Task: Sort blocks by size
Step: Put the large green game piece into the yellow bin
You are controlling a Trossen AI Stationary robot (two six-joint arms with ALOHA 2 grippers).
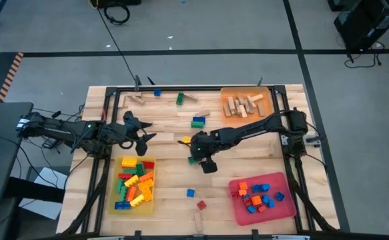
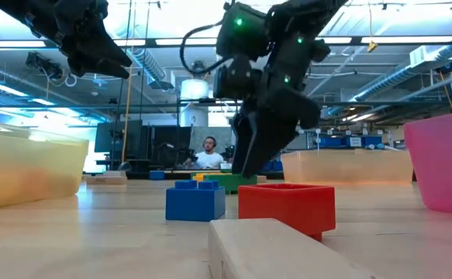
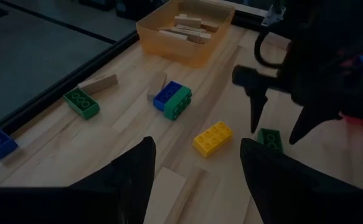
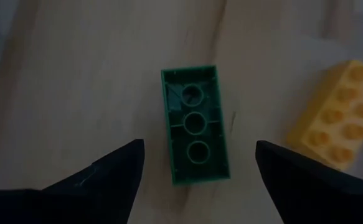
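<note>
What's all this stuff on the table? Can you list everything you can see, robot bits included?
Yellow tray: one, front left, full of yellow, green, red and orange bricks.
Red tray: one, front right, holding small orange, blue and red bricks.
Orange tray: one, back right, holding tan wooden pieces.
Green brick: one, upside down, mid-table under the right gripper.
Yellow brick: one, beside that green brick.
Blue-and-green bricks: a pair, mid-table.
Loose bricks and wooden pieces: several, scattered along the back and front of the table.
Person: one, seated far behind.
Left gripper: open, above the table just behind the yellow tray.
Right gripper: open, over the green brick.
</note>
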